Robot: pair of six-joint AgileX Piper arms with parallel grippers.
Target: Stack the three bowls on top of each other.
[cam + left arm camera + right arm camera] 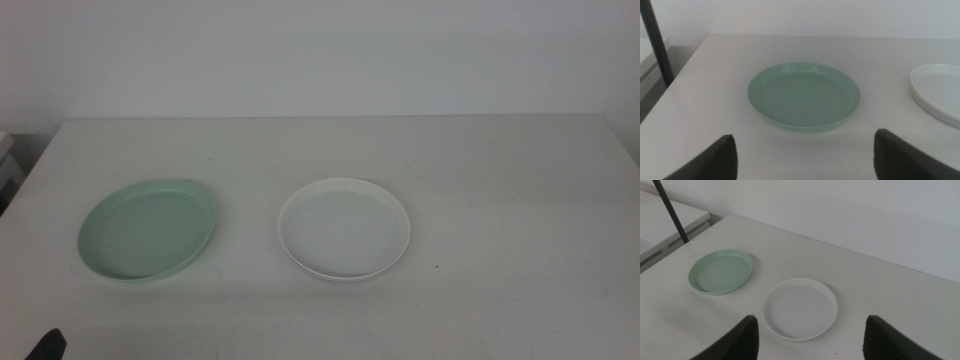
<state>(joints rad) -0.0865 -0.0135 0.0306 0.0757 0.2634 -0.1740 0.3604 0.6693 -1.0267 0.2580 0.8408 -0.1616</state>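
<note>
From the middle camera, a green bowl (147, 230) and a white bowl (344, 229) sit apart on the pale counter (500, 180). Only two bowls can be seen. A dark tip of the left tool (47, 345) pokes in at the bottom corner; the rest is cut off.

In the left wrist camera, the left tool (805, 160) is wide open and holds nothing. The green bowl (804, 96) lies just ahead of it, between the two jaws. The white bowl (939, 92) is off to one side, partly cut off.

In the right wrist camera, the right tool (810, 340) is also wide open and empty. The white bowl (800, 308) lies close ahead of it, and the green bowl (721, 271) is farther away.
</note>
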